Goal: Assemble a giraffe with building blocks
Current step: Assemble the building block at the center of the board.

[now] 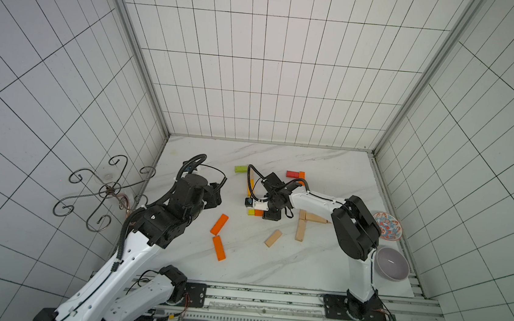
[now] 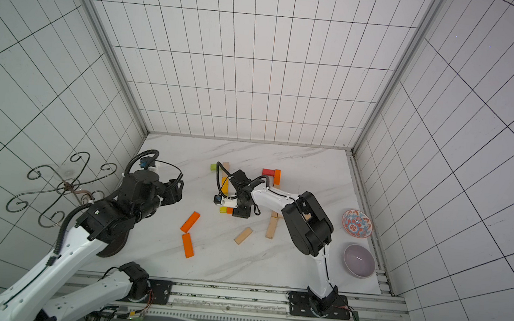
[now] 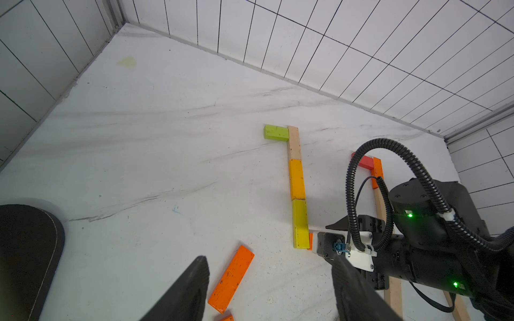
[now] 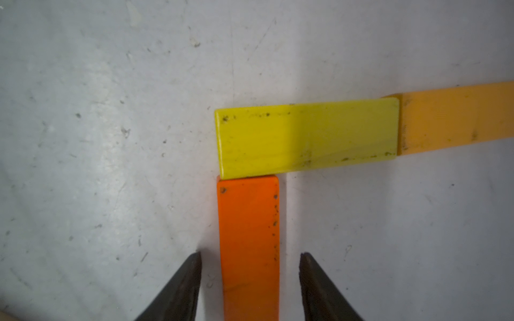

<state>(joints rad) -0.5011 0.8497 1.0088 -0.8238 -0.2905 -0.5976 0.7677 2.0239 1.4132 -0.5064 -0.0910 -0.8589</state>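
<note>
While the right gripper (image 4: 250, 254) sits low over the table (image 4: 83, 139), its fingers (image 4: 180, 286) stand moderately apart on either side of the orange block (image 4: 249, 236). Small gap each side, nothing held. That block lies flat, end butted against the side of the yellow block (image 4: 306, 139), making an L. Yellow runs into an amber block (image 3: 296, 179), then a bare wood block (image 3: 294, 142) with a green block (image 3: 276, 132) off its far end. Reads as neck plus head, laid flat. Left gripper (image 3: 269, 261) is wide open and empty, pointed toward a loose orange block (image 3: 231, 278).

Risks, as judged:
- Clearance at the right fingers is thin. Sideways drift on lift-off would clip the orange block and skew or open its joint with yellow.
- Blocks are only butted, not locked. A nudge at one end would likely walk up the whole row.
- Right arm (image 1: 318, 201) and its cable (image 3: 350, 178) hang over the row and near the red block (image 1: 292, 174). A low retreat could sweep them.
- Loose orange lies near the yellow end. Wide left fingers could bump the row.

Legs look unbuilt; spare wood blocks (image 1: 300, 230) lie under the right arm.
</note>
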